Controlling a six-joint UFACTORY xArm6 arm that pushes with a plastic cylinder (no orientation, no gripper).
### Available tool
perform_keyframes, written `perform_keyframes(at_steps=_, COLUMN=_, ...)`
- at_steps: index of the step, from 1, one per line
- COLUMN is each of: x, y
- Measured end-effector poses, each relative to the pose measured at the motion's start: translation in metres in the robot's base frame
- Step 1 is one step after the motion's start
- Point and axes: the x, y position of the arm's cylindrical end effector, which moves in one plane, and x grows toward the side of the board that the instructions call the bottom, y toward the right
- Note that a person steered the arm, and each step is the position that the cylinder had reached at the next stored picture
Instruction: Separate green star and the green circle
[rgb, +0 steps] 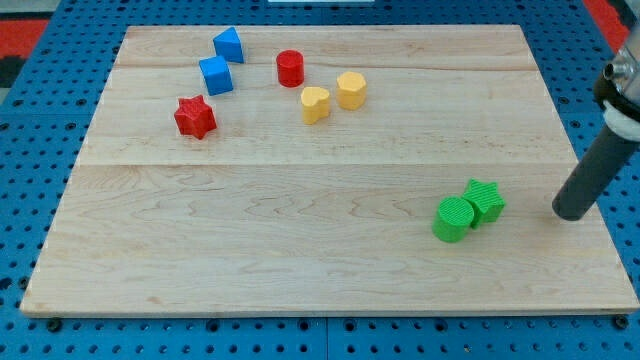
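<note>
The rod comes in from the view's right edge and its tip (571, 213) rests on the wooden board (300, 250), touching no block. There are no jaws to open or close here; the arm ends in a plain rod that holds nothing.

Taken from the tip, the green star (485, 200) lies near, toward the view's left and slightly higher, with a bare strip of board between them. The green circle (453, 219) sits beyond the star, further left and a little lower, and the two green blocks appear to touch. Far off from the tip, toward the view's top left, stand the yellow heart (315, 103), the yellow hexagon (351, 89), the red cylinder (290, 68), the red star (195, 116) and two blue blocks (215, 75) (228, 45).

Both green pieces look small, rigid and light, and should slide easily on the smooth wood, though a star's points may make it spin under an off-centre shove. A push straight left would likely carry both together; contact is better sought at the seam between them, or on the star's lower side to drive it upward, away from the circle
</note>
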Motion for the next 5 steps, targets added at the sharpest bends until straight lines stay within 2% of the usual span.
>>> perform_keyframes(at_steps=2, x=-0.041, y=-0.067)
perform_keyframes(at_steps=3, x=0.003, y=-0.047)
perform_keyframes(at_steps=4, x=0.021, y=-0.08)
perform_keyframes(at_steps=5, x=-0.024, y=-0.121)
